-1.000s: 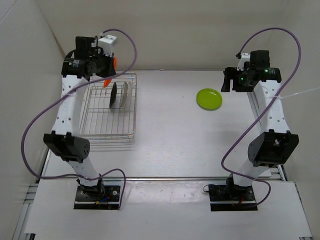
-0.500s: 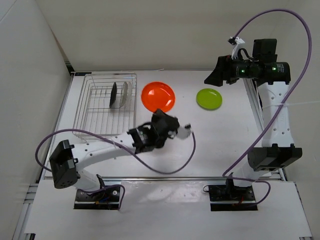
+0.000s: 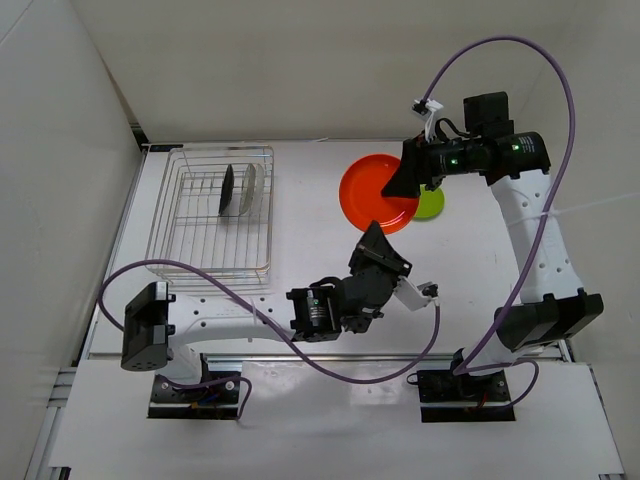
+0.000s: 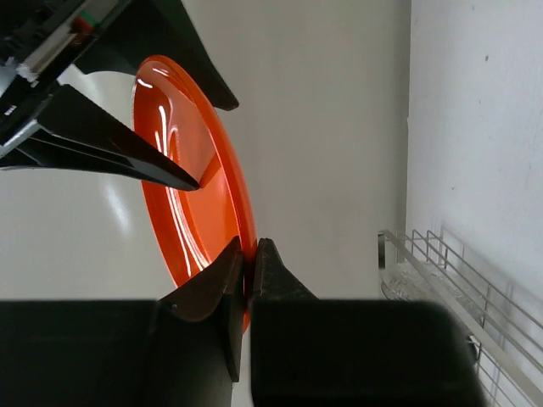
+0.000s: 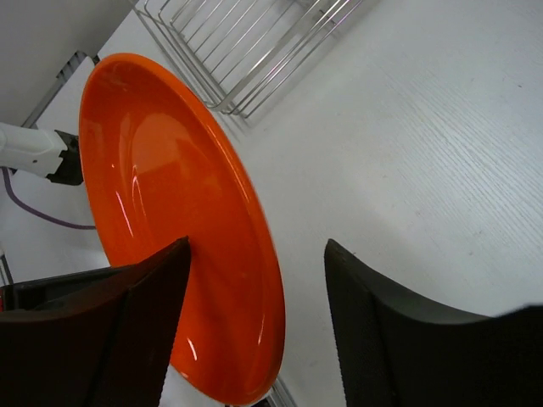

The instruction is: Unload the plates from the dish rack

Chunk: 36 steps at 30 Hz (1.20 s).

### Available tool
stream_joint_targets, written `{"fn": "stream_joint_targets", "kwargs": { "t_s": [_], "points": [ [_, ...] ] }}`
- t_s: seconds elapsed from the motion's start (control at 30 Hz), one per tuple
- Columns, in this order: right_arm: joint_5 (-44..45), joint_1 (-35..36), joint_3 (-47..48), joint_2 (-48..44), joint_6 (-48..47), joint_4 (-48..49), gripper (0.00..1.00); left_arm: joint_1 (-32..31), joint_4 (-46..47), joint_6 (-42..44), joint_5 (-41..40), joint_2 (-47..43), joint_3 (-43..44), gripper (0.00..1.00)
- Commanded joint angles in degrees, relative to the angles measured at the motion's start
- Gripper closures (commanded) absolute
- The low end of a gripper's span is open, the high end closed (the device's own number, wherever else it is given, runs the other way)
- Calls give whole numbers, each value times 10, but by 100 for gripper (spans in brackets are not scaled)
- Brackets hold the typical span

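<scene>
The orange-red plate (image 3: 370, 190) is held on edge above the table by my left gripper (image 3: 377, 232), which is shut on its near rim (image 4: 249, 254). My right gripper (image 3: 398, 185) is open, and its two fingers straddle the plate's far rim (image 5: 259, 280) without closing on it. The lime green plate (image 3: 434, 206) lies on the table, half hidden behind the orange one. The black plate (image 3: 228, 190) and the clear plate (image 3: 250, 190) stand upright in the dish rack (image 3: 190, 250).
The rack also shows in the left wrist view (image 4: 441, 263) and in the right wrist view (image 5: 246, 42). White walls close in the table at the back and left. A purple cable (image 3: 400, 350) hangs from my left wrist.
The orange plate was already held in the air by my left gripper half a second ago; now my left gripper holds it further right. My right gripper has moved up and to the left to straddle its far rim.
</scene>
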Motion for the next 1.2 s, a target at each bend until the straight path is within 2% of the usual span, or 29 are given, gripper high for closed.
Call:
{"fn": "stream_joint_targets", "kwargs": {
  "t_s": [0.0, 0.07, 0.27, 0.37, 0.4, 0.47, 0.5, 0.57, 0.6, 0.67, 0.77, 0.83, 0.87, 0.93, 0.97, 1.0, 1.03, 1.17],
  "points": [
    [7, 0, 2, -5, -12, 6, 33, -4, 35, 21, -20, 1, 18, 89],
    [12, 0, 7, -5, -12, 12, 39, -4, 29, 16, -20, 1, 13, 89],
    [23, 0, 13, -16, -7, 17, 39, -4, -49, -33, -20, 6, 26, 89],
    [30, 0, 13, -16, -7, 17, 45, -4, -71, -55, -26, 6, 32, 89],
    [30, 0, 13, -16, -7, 17, 57, -4, -86, -66, -26, 6, 32, 89],
    [36, 0, 13, -21, -2, 17, 67, -4, -96, -73, -26, 6, 32, 89],
    [36, 0, 13, -21, -2, 17, 77, -4, -96, -73, -26, 6, 32, 89],
    [36, 0, 8, -21, -2, 22, 80, -4, -96, -73, -26, 12, 32, 89],
    [36, 0, 2, -21, 3, 22, 90, -4, -96, -73, -26, 12, 38, 89],
    [49, 0, 2, -26, 3, 28, 99, -4, -96, -73, -26, 18, 46, 89],
    [61, 0, -9, -32, 10, 33, 100, 2, -112, -85, -31, 25, 59, 89],
    [80, 0, -16, -40, 19, 52, 100, 8, -137, -106, -31, 25, 65, 75],
    [80, 0, -24, -40, 24, 52, 100, 14, -144, -113, -31, 25, 70, 75],
    [86, 0, -29, -40, 24, 57, 100, 21, -158, -124, -31, 30, 79, 61],
    [91, 0, -29, -40, 31, 63, 100, 21, -170, -134, -31, 30, 90, 51],
    [97, 0, -29, -40, 38, 63, 100, 28, -183, -141, -31, 30, 97, 39],
    [106, 0, -29, -40, 44, 68, 100, 33, -195, -149, -31, 36, 103, 5],
    [170, -24, -34, -26, 77, 108, 100, 39, -257, -195, -26, 36, 126, 0]
  ]
}}
